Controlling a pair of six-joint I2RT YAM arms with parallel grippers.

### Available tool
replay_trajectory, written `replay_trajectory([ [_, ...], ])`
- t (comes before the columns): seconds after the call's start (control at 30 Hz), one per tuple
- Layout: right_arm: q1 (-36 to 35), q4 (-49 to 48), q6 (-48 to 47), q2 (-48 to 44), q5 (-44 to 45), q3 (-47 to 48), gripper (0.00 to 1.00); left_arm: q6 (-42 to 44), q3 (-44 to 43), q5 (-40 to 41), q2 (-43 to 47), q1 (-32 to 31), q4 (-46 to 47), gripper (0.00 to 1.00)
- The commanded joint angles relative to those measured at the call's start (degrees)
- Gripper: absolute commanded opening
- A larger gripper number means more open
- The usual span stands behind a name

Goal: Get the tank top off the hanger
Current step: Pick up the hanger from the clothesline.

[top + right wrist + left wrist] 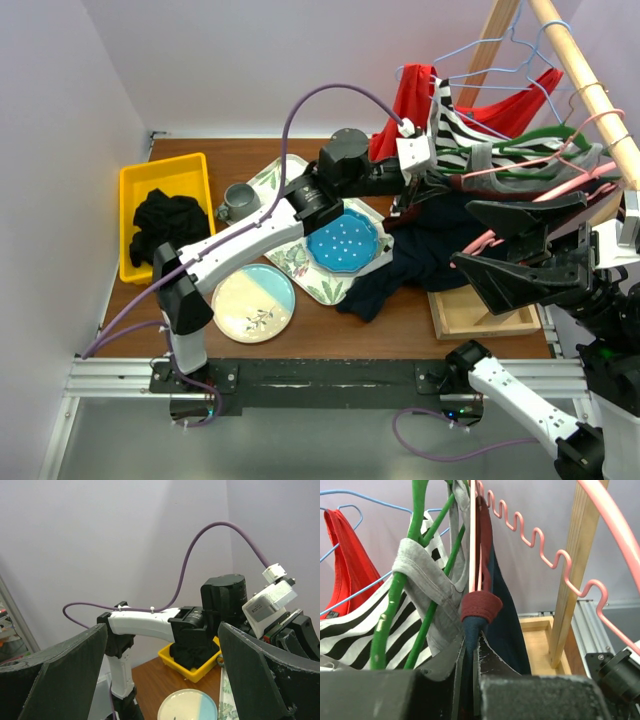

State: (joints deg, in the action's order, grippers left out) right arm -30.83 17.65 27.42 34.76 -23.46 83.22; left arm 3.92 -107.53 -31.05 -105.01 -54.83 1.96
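- Nearest me, the right gripper (463, 236) hung over the right side of the desk (400, 325). Its jaws were spread wide and held nothing.
- Left of it on the desk lay a cream plate (253, 303) and a blue plate (343, 243). A yellow bin (128, 220) of dark cloth sat at the far left. None of these mattered to the job.
- Further in, the left gripper (470, 652) was at the rack. Its jaws were pressed together on the tank top (502, 625), pinching the navy cloth just below its maroon strap (481, 607).
- The tank top hung from the pink hanger (622, 522), with that strap looped over the hanger. In the overhead view its dark hem trailed down to the desk.
- I judged it light, soft and limp. It would stretch and drape rather than hold shape, so a pull would take up slack before the strap moved.
- The bound strap edge looked the firmest place to hold. The grip sat close beneath it, which I reckoned good enough to lift the loop off the hanger's end.
- The risk I saw was that the hanger's wavy bar could snag the strap. The hanger might also swing with the cloth unless the other arm steadied it.
- Crowded against the tank top was a grey garment (427, 580) on a green hanger (390, 615). Beyond that came a striped garment (350, 630), then a red top (345, 565) farthest back, with a wooden post (580, 560) off to the right.
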Motion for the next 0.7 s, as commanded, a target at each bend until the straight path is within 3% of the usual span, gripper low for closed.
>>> replay_trajectory([
  [0.0,-0.02,-1.57,0.27,-0.31,1.14,0.01,0.97,-1.11,-3.39,1.78,0.86,-0.46,3.84,0.0],
  [0.67,-0.2,-1.57,0.18,0.57,0.96,0.54,0.97,-10.6,2.14,4.07,4.2,-0.37,23.08,0.0],
])
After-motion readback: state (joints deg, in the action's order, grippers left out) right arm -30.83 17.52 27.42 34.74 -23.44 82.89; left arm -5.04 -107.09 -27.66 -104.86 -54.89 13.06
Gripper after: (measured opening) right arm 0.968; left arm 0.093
